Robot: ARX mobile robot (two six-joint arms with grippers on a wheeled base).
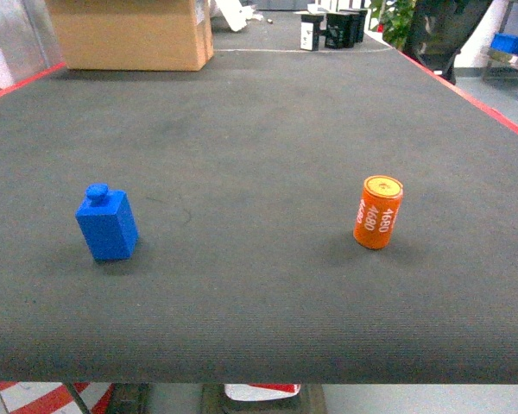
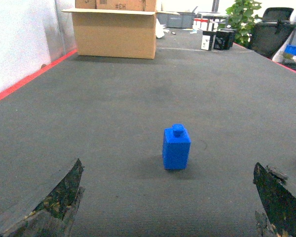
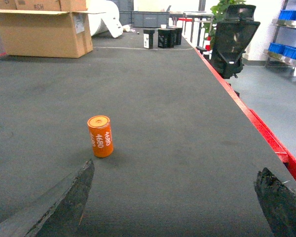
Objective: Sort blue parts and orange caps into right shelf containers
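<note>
We found the blue part point(image 1: 107, 226) and the orange can point(image 1: 378, 212) standing upright, well apart on the dark counter point(image 1: 259, 129), the part squarely ahead of the gaping, empty left pincer, the can off to the left of the equally gaping, empty right point(image 3: 175, 205) one, presumably for separate pickups.

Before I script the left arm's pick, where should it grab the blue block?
Grip the blue block across its flat side faces, below the small knob on top. It stands upright with open mat all round, so the open left gripper can likely come straight forward.
</note>
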